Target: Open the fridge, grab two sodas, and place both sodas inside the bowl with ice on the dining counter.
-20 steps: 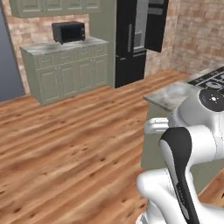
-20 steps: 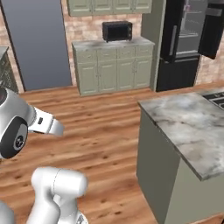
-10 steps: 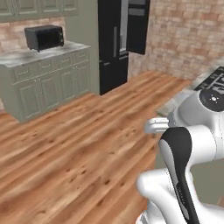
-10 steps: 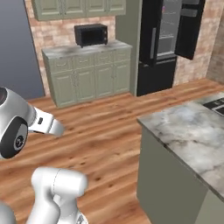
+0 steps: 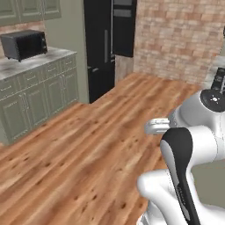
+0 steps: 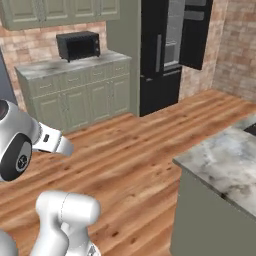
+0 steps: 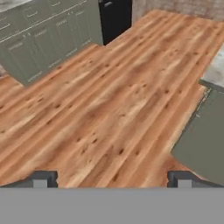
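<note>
The fridge (image 6: 161,55) stands at twelve o'clock, one door ajar; the gripper (image 7: 109,178) is spread, empty. Driving on could clip the marble counter (image 6: 225,162) at three o'clock

Black microwave (image 6: 77,45) on green-cabinet counter (image 6: 75,65); wood floor (image 5: 88,149).

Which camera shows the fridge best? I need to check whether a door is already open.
The right base view: the fridge stands nearly whole there, its right upper door swung open on a grey interior. The left base view shows the fridge from the side, interior hidden. The hand view catches just its black bottom corner.
</note>
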